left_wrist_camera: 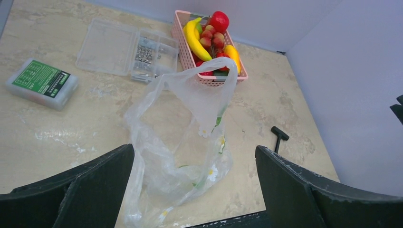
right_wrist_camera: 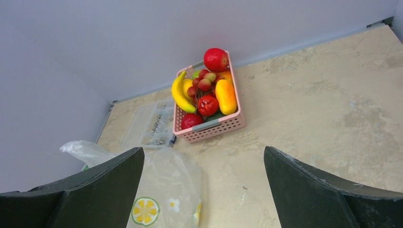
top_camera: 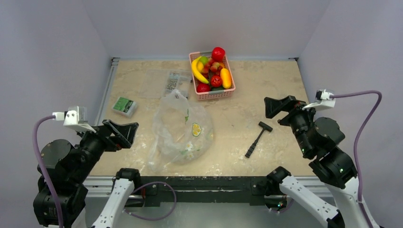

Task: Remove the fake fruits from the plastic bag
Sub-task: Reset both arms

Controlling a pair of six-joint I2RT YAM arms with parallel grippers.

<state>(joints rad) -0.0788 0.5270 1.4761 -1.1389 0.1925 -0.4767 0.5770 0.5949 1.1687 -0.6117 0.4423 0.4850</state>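
The plastic bag lies crumpled and limp at the table's middle front, clear with lemon and daisy prints; no fruit shows inside it. The fake fruits sit piled in a pink basket at the back: red, orange-yellow and dark green ones beside a banana and grapes. My left gripper hangs open, high at the bag's left, holding nothing. My right gripper stands open well right of the bag, empty too.
A black hammer-shaped tool lies right of the bag. A green-labelled box rests at the left. A flat clear case of small parts sits behind the bag, left of the basket. Grey walls enclose the table.
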